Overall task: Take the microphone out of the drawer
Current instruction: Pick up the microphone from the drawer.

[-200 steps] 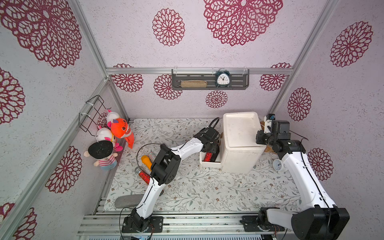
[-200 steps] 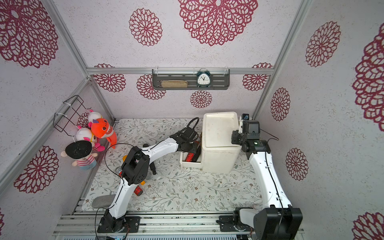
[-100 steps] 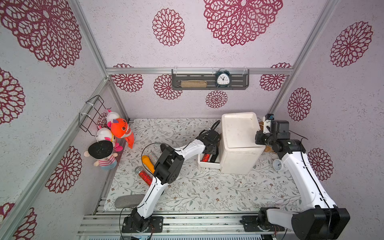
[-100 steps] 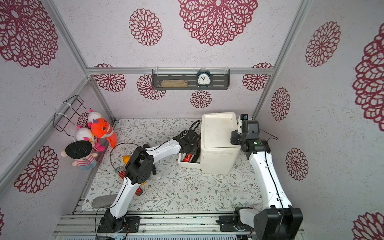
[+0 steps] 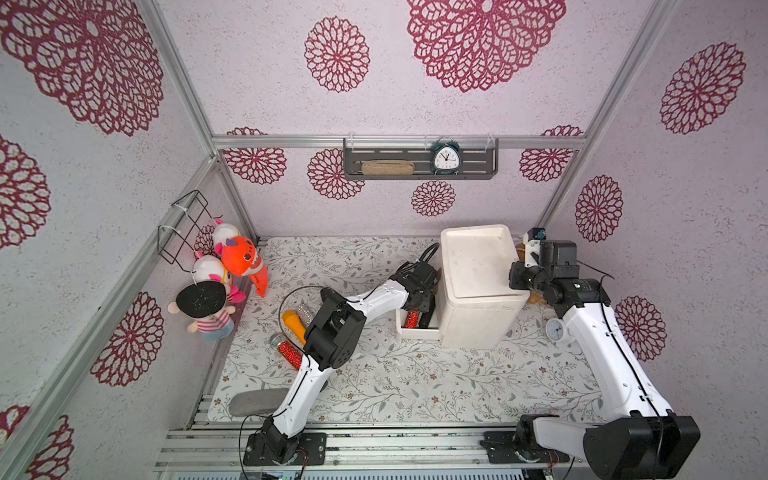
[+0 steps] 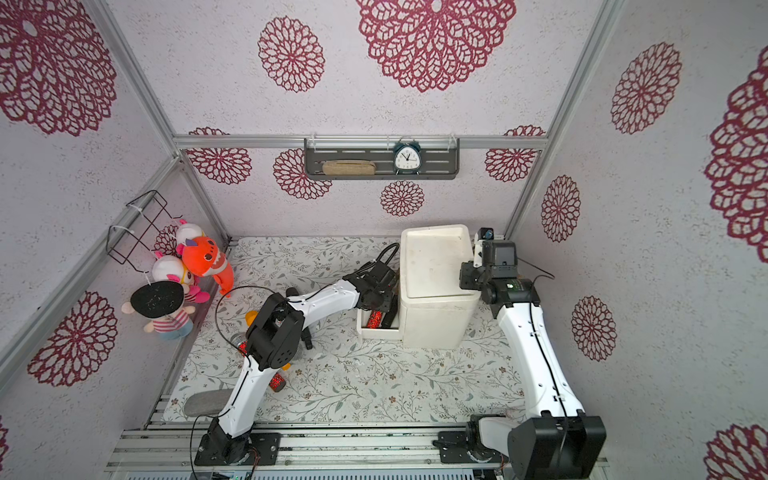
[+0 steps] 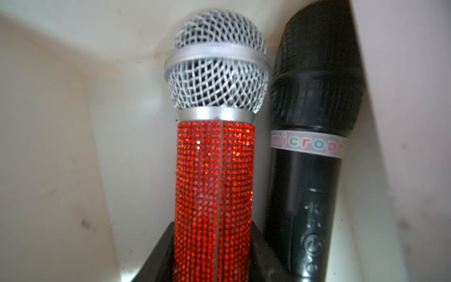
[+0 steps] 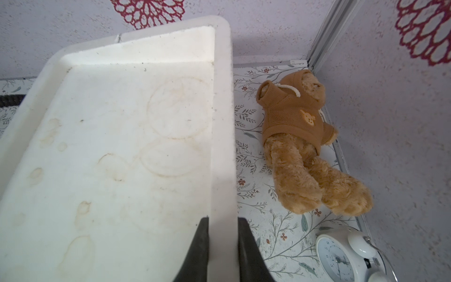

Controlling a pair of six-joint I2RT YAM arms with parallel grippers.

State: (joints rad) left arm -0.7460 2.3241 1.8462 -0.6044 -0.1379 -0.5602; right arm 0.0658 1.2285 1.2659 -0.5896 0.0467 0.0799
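Red rhinestone microphone (image 7: 214, 171) lies in the drawer (image 7: 61, 146) between the left jaws, grip unclear; right jaws clamp the cabinet (image 8: 220, 122) rim.

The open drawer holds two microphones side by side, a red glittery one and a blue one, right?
Not quite. Beside the red glittery microphone in the drawer lies a black microphone, not a blue one; the left wrist view shows it.
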